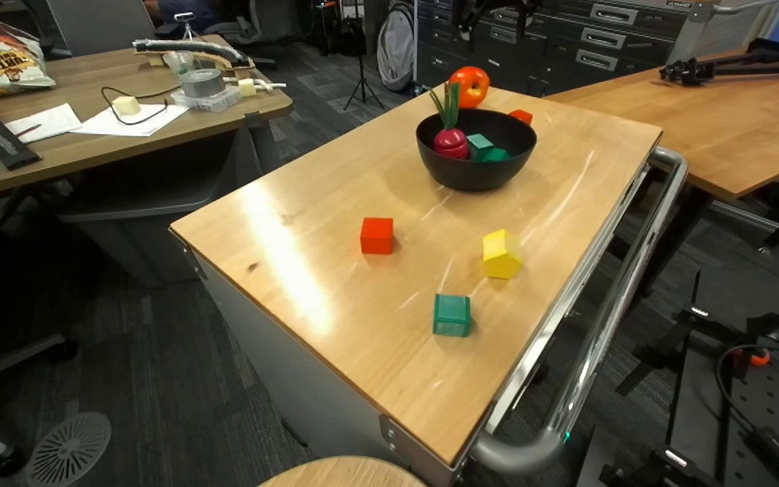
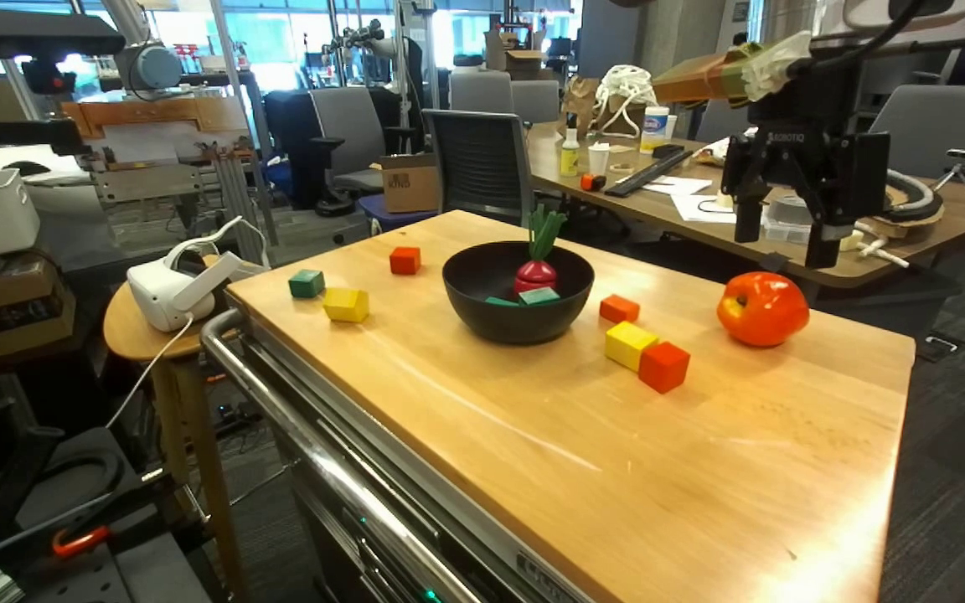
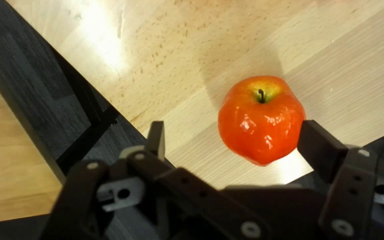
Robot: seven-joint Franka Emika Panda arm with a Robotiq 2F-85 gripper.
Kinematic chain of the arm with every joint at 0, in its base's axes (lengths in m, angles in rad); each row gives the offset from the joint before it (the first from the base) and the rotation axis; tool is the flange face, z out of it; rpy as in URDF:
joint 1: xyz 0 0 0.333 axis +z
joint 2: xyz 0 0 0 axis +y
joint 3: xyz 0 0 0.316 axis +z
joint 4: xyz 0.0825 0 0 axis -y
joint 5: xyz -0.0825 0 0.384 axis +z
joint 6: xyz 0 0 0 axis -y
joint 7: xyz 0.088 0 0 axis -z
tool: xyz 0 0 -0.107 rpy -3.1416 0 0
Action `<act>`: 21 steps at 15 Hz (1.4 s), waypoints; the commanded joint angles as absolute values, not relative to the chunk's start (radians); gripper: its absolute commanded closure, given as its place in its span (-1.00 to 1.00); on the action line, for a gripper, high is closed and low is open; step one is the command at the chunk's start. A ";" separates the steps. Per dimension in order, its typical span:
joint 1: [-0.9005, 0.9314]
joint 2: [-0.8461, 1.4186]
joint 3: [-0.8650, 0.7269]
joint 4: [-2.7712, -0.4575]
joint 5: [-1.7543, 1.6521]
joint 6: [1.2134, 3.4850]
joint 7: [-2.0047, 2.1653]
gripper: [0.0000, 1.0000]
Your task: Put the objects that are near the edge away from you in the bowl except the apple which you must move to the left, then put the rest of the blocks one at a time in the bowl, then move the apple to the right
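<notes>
Robotiq gripper point(image 2: 786, 241): fingers spread wide, hanging above the wooden cart top point(image 2: 700, 469). Apple point(image 2: 763, 308): resting on that surface beneath the fingers, apart from the round black bowl point(image 2: 518, 325). Bowl contents: toy radish point(image 2: 536, 275) with stalk upward, pale-faced green block point(image 1: 479, 146), darker green block point(image 1: 496, 155). Loose on the far side from the apple, mutually apart: red-orange cube point(image 1: 376, 236), yellow block point(image 1: 502, 254), green cube point(image 1: 452, 315). Loose on the apple's side: second red-orange cube point(image 2: 619, 308), second yellow block point(image 2: 632, 345), third red-orange cube point(image 2: 664, 367); contact between the latter two cannot be determined
</notes>
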State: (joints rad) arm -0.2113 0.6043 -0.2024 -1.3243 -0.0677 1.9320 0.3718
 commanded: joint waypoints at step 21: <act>-0.263 0.868 -0.148 -1.020 0.008 1.850 0.082 -0.17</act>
State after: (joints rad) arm -0.2565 0.8205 -0.1445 -1.1173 0.0211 1.9127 0.1049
